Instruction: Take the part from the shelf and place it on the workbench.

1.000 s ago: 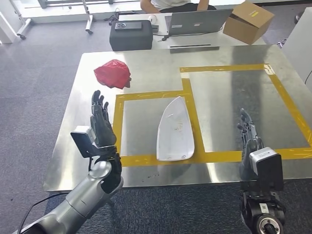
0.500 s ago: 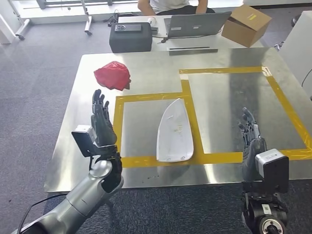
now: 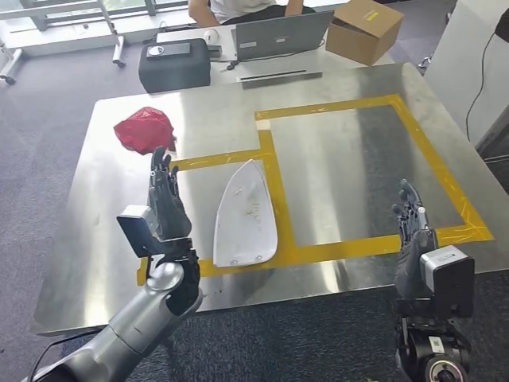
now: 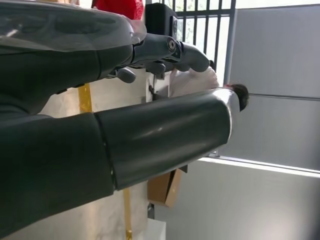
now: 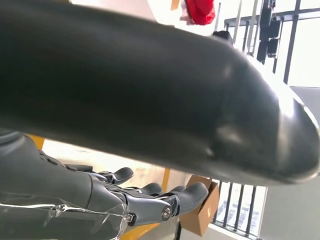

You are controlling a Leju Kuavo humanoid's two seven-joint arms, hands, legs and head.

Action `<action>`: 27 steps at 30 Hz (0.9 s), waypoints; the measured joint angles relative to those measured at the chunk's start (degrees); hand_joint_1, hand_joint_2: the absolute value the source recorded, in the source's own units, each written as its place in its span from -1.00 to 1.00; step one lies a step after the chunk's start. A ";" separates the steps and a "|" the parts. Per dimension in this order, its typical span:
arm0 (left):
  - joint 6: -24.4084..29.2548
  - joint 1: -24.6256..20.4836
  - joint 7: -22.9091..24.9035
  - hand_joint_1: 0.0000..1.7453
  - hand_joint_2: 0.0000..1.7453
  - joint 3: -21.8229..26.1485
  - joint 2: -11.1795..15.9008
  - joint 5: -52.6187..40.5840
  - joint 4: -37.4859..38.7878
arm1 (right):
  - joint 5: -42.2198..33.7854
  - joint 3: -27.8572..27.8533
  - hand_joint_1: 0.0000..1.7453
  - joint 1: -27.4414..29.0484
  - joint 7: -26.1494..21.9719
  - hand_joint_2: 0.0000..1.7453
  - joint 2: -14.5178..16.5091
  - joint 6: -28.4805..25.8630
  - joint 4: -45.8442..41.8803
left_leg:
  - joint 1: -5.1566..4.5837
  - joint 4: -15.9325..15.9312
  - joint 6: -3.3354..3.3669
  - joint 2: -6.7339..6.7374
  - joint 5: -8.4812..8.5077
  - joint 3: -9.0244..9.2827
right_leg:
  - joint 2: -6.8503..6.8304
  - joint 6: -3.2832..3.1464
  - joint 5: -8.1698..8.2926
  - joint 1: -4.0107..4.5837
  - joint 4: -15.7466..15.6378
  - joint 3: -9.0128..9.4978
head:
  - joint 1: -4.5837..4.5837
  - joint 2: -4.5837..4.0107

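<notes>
Person at the far desk is cut off by the frame's top edge. White part lies flat on the workbench, inside the near yellow tape box, its near end touching the tape. Left hand and right hand are both raised, fingers spread, holding nothing. Bare metal between the part and the right hand. Red cloth sits well apart, toward the far left corner.

Grey carpet floor, steel workbench, far desk
</notes>
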 joint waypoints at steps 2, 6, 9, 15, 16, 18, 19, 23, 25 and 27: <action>0.00 0.15 0.01 -1.00 -1.00 0.00 0.07 -0.01 0.01 | -0.09 0.02 -1.00 0.11 -0.08 -1.00 -0.01 0.00 0.03 | -0.06 5.58 0.24 -0.26 -0.92 -3.75 | 1.01 -0.16 -0.04 0.24 0.00 0.03 | -0.02 0.00; -0.01 0.13 0.02 -1.00 -1.00 0.00 0.15 0.00 0.01 | -0.21 0.02 -1.00 0.18 -0.29 -1.00 0.01 -0.01 0.04 | -0.33 -6.20 1.85 -2.89 7.20 -0.12 | 3.43 -0.10 -0.04 0.56 0.01 0.25 | 0.01 0.00; -0.09 -0.02 0.02 -1.00 -1.00 -0.02 0.14 0.02 0.03 | -0.28 0.00 -1.00 0.23 -0.36 -1.00 0.01 -0.04 0.04 | -0.75 -11.45 2.19 -4.31 8.78 1.91 | 4.95 0.59 0.17 0.39 -0.14 -0.06 | -0.05 0.00; -0.32 -0.29 0.05 -1.00 -1.00 -0.10 -0.07 -0.32 0.03 | -0.49 -0.06 -1.00 0.41 -0.51 -1.00 -0.01 -0.04 0.04 | -0.68 -12.96 3.55 -0.47 9.44 2.76 | -0.14 1.91 -5.54 0.62 10.13 -5.02 | 0.44 0.00; -0.22 -0.20 0.08 -1.00 -1.00 -0.11 -0.04 -0.39 0.03 | -0.52 -0.02 -1.00 0.42 -0.52 -1.00 -0.01 -0.02 0.04 | -0.77 -12.94 3.64 0.22 9.39 2.77 | -0.74 2.04 -7.18 0.58 14.08 -6.84 | 0.46 0.00; -0.04 -0.04 0.13 -1.00 -1.00 -0.11 -0.01 -0.54 0.03 | -0.61 0.05 -1.00 0.51 -0.51 -1.00 -0.01 0.06 0.04 | -0.87 -12.89 3.66 1.54 9.24 2.87 | -1.21 2.17 -7.41 0.49 16.74 -7.86 | 0.45 0.00; 0.00 0.00 0.14 -1.00 -1.00 -0.12 -0.01 -0.61 0.03 | -0.66 0.07 -1.00 0.52 -0.51 -1.00 -0.01 0.09 0.04 | -0.89 -12.86 3.60 2.16 9.12 3.01 | -1.50 2.11 -5.93 0.48 14.47 -6.53 | 0.46 0.00; 0.11 0.01 0.18 -1.00 -1.00 -0.14 0.04 -0.83 0.03 | -0.77 0.05 -1.00 0.34 -0.52 -1.00 -0.01 0.18 0.03 | -1.38 -12.51 2.79 4.16 8.34 3.68 | -5.27 0.91 -0.59 1.24 0.07 1.21 | 0.50 0.00; 0.19 0.03 0.22 -1.00 -1.00 -0.15 0.09 -0.94 0.01 | -0.87 0.05 -1.00 0.35 -0.51 -1.00 -0.01 0.29 0.01 | -1.64 -12.43 2.31 5.24 8.13 3.82 | -4.66 0.34 -0.55 1.45 -0.70 1.32 | 0.47 0.00; 0.21 0.02 0.24 -1.00 -1.00 -0.17 0.13 -1.04 -0.03 | -0.90 0.05 -1.00 0.40 -0.54 -1.00 -0.01 0.34 -0.08 | -1.55 -12.08 1.80 5.49 7.58 3.98 | -3.37 -0.08 -0.36 1.22 -1.02 1.39 | 0.44 0.00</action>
